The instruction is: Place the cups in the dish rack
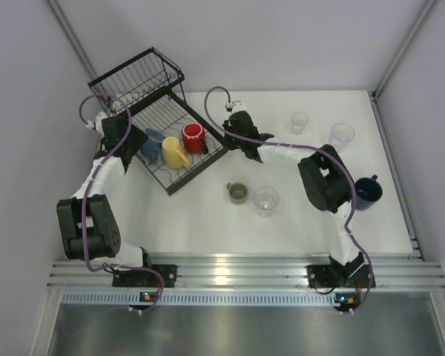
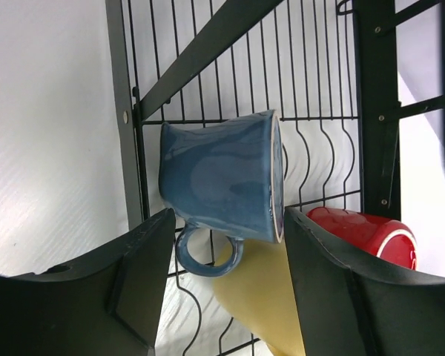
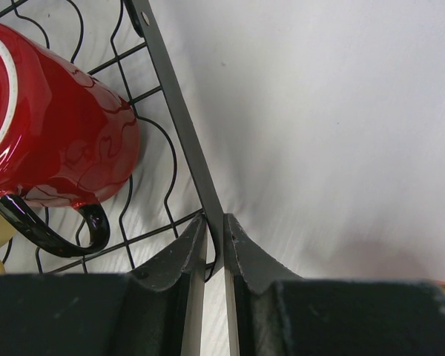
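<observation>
The right claw (image 3: 216,226) is pinched nearly closed on the thin rim bar of the dish rack (image 1: 144,81), at the right edge of its low tray part. This is probably to keep the light wire frame from sliding while the other arm loads it. The left claw (image 2: 230,216) is spread wide at the tray's left side, with the blue mug (image 2: 215,178) lying on its side on the wires between the fingers. It does not look clamped.

The left wrist view shows the yellow mug (image 2: 256,297) tucked against the blue one's handle. The right wrist view shows mostly the red mug (image 3: 52,126), resting inside the rim. Only the overhead view shows what is left out on the table (image 1: 208,230): an olive mug (image 1: 237,193), three clear tumblers (image 1: 265,200), and a dark mug (image 1: 368,191) at the right.
</observation>
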Robot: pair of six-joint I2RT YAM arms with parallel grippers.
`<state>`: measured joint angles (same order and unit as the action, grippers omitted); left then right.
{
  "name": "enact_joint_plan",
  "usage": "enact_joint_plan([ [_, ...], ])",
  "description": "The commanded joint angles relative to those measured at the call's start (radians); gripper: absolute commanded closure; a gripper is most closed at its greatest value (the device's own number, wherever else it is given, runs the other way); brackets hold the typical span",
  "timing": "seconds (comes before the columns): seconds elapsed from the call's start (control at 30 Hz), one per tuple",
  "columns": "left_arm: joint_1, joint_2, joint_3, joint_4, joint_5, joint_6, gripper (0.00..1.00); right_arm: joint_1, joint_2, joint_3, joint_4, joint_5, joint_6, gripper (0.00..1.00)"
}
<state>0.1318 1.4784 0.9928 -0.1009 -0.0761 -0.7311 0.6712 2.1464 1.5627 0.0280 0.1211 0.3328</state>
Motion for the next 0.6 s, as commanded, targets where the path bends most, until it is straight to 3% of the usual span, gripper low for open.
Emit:
enact_joint_plan([
  [0.0, -0.011, -0.023, 0.000, 0.092, 0.013, 0.001, 0.34, 0.011, -0.056, 0.011, -0.048, 0.017, -0.020, 0.86],
  [0.4, -0.011, 0.112, 0.046, 0.092, 0.027, 0.004, 0.34, 0.011, -0.060, -0.013, -0.039, 0.028, -0.031, 0.86],
  [0.57, -0.011, 0.086, 0.033, 0.040, -0.036, 0.004, 0.51, 0.010, -0.049, -0.012, -0.046, 0.043, -0.026, 0.89],
])
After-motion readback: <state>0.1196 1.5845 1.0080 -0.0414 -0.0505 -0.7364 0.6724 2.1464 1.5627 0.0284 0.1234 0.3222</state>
